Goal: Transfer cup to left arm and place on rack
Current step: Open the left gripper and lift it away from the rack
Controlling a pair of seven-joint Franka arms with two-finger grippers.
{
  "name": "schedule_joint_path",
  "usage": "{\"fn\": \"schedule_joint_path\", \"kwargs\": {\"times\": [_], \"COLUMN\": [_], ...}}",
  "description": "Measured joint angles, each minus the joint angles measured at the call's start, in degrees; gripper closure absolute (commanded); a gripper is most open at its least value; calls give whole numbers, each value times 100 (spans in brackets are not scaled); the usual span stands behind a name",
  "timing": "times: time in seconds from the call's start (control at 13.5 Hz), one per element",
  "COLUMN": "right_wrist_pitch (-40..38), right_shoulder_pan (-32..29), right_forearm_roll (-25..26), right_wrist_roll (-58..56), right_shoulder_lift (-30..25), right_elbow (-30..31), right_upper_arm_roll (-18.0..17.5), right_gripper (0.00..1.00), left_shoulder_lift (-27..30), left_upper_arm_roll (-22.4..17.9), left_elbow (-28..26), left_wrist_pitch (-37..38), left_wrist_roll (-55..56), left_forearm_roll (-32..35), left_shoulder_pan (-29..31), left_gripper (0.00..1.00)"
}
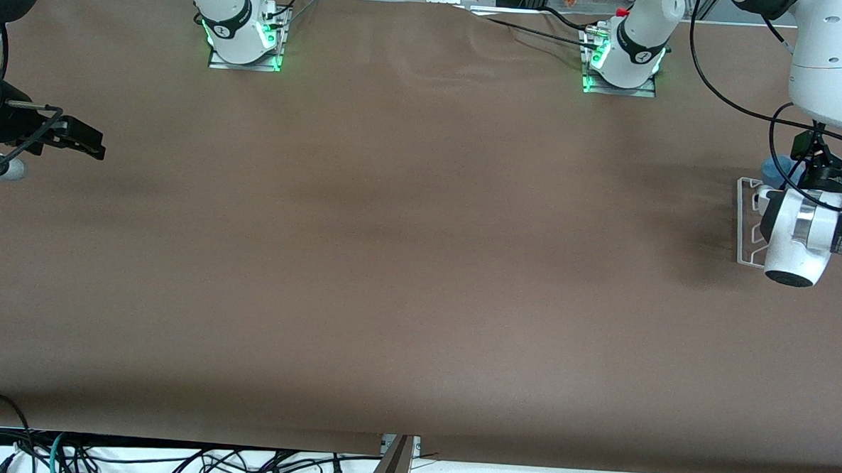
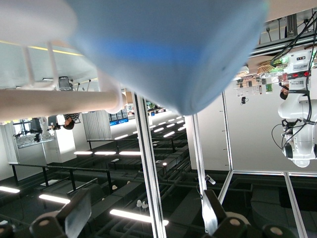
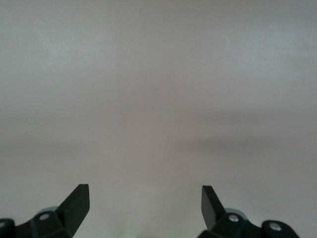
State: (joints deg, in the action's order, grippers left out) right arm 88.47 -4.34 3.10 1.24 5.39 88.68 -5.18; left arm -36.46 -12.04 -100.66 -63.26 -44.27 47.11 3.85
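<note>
The light-blue cup [image 1: 776, 169] sits on the white wire rack [image 1: 745, 229] at the left arm's end of the table, mostly hidden by the left arm and its cables. In the left wrist view the cup [image 2: 173, 49] fills the top of the frame beside the rack's wooden rod [image 2: 54, 101], apart from the fingers. My left gripper [image 1: 802, 159] is over the rack, close to the cup, open and empty [image 2: 146, 206]. My right gripper [image 1: 87, 142] hovers over the right arm's end of the table, open and empty [image 3: 143, 193].
Both arm bases [image 1: 245, 37] [image 1: 624, 60] stand along the table edge farthest from the front camera. Brown cloth [image 1: 405, 264] covers the table. Loose cables [image 1: 169, 460] hang below the edge nearest the front camera.
</note>
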Motion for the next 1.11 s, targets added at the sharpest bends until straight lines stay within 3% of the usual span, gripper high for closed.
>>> {"fn": "schedule_joint_path", "kwargs": {"times": [0.22,0.37,0.89,1.11], "right_wrist_pitch": [0,0,0,0], "right_shoulder_pan": [0,0,-1,-1], "right_forearm_roll": [0,0,0,0], "right_wrist_roll": [0,0,0,0], "right_shoulder_lift": [0,0,0,1], "right_elbow": [0,-1,-6,-6], "right_upper_arm_roll": [0,0,1,1], "right_gripper": [0,0,0,0], "left_shoulder_lift": [40,279,1912,2488], "left_upper_arm_roll": [11,30,237,393], "left_elbow": [33,210,968,1174], "left_wrist_pitch": [-9,-14,-60,-832], "left_wrist_roll": [-40,-50,-125,-124], "left_forearm_roll": [-24,-436,-1816,-2392], "left_shoulder_pan": [1,-3,-9,-27], "left_gripper": [0,0,0,0]}}
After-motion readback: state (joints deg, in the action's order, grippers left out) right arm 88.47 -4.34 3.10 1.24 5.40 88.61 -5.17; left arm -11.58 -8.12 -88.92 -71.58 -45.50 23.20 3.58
